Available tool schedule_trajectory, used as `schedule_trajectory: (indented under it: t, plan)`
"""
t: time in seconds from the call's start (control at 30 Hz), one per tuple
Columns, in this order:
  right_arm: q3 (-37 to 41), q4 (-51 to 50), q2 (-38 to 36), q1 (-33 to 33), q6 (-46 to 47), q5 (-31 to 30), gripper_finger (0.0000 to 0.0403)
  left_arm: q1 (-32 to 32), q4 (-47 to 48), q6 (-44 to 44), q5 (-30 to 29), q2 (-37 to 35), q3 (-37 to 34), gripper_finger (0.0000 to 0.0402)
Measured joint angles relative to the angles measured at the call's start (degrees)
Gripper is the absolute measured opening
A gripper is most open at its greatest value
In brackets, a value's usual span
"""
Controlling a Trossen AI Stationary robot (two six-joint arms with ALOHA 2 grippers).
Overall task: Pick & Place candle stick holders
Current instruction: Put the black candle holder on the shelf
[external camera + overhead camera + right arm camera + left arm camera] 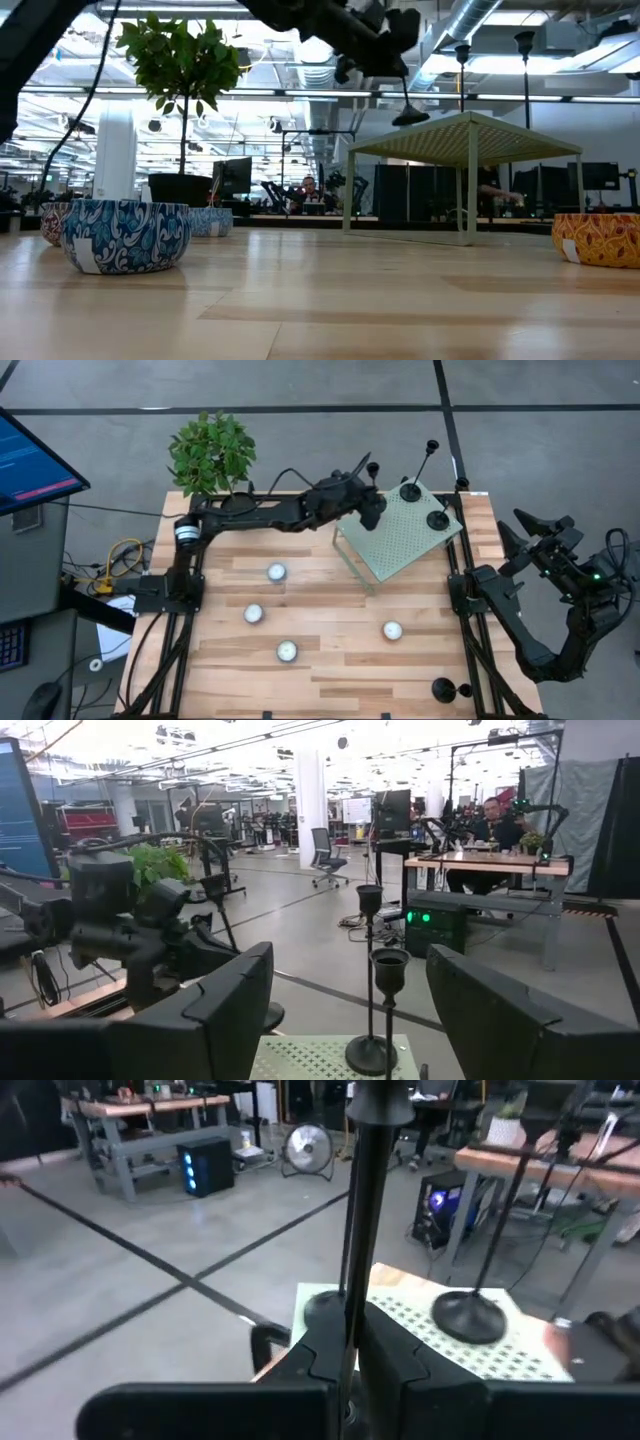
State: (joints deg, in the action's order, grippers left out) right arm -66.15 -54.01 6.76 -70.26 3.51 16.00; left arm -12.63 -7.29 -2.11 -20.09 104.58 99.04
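The left gripper (371,506) clamps a holder (358,1230) by its stem over the perforated stand's (395,545) back-left corner. Two holders (438,518) already stand there; another (444,689) waits at the worktop's front-right corner. The right gripper (528,528) idles open, off the worktop's right edge.

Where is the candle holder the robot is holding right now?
In the high view, the left gripper is shut on a candle stick holder at the far left edge of the green pegboard stand, beside two other holders standing on it.
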Motion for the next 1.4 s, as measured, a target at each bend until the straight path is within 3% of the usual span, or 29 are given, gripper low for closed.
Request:
schedule_trajectory:
  t: [0.3, 0.87, 1.4]
  plan:
    - [0.0, 0.0, 0.0, 0.0, 0.6, -0.1, 0.0255, -0.5, 2.5, 6.2, 0.2, 6.7, 9.7, 0.0012]
    - [0.0, 0.0, 0.0, 0.0, 1.1, -0.1, 0.0255, -0.9, 2.0, 6.1, 2.3, 11.4, 10.0, 0.0012]
    - [0.0, 0.0, 0.0, 0.0, 1.1, -0.1, 0.0255, -1.0, -2.1, 6.1, 4.1, 11.5, 10.0, 0.0014]
